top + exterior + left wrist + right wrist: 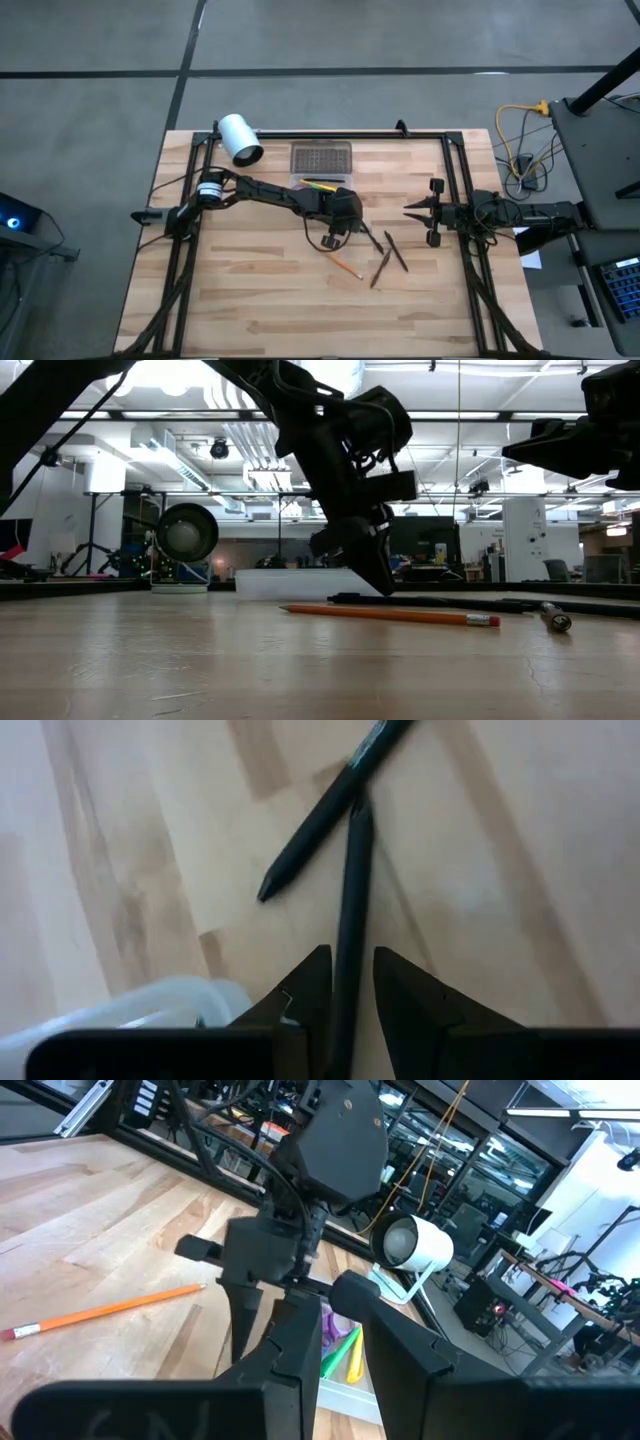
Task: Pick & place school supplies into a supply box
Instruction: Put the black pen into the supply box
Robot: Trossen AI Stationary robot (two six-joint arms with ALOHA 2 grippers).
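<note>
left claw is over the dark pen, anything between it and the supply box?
Nothing visible. The left claw is part open over the dark pen. The supply box lies just beyond it toward the table's far edge, bare wood between. Second dark pen and orange pencil lie off that path.

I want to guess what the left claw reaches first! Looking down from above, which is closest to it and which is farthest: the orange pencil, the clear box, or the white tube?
1. Orange pencil, just in front of the left gripper.
2. Clear box, behind it near the table's back edge.
3. White tube, farthest, at the back left corner.
</note>
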